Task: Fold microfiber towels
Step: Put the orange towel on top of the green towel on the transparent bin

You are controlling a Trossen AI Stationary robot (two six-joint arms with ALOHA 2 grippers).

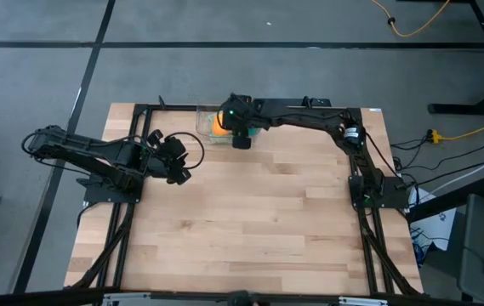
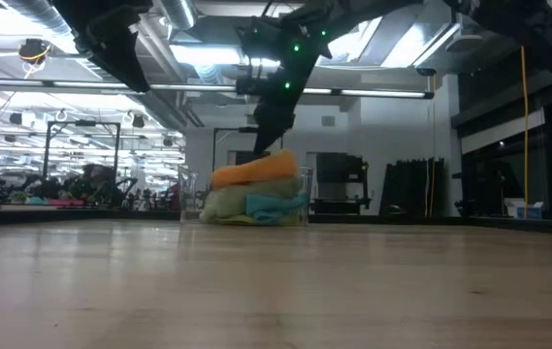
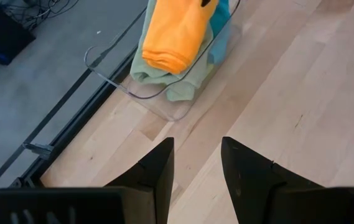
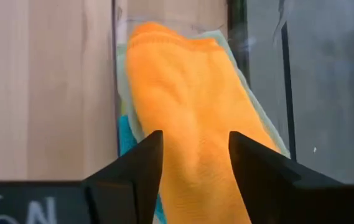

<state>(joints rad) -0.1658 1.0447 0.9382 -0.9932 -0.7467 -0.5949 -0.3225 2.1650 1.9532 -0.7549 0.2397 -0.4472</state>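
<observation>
Orange cloth fills the gap between my right gripper's (image 4: pixel 190 168) jaws, which stand apart above it; from the right wrist view I judge the orange towel (image 4: pixel 189 106) loose beneath them, not pinched. It lies on top of the stack in the bin (image 3: pixel 105 74), at the table's (image 1: pixel 259 229) far edge. Under it I see the sage towel (image 3: pixel 142 68) and, to one side, the teal towel (image 3: pixel 220 31). The low view shows the same pile, orange on top, teal and pale green below; I cannot pick out the lime one for certain.

My left gripper (image 3: pixel 195 165) waits over bare wood, well apart from the bin and pointed toward it, jaws apart with nothing between them.

I'd call this the stowing step for the orange towel: folded and set down, with the fingers just off it. All the cloth I can see is in the bin, so the task looks close to done. Next I'd lift the right arm straight up, so the fingers don't drag the top towel or catch the bin wall.
</observation>
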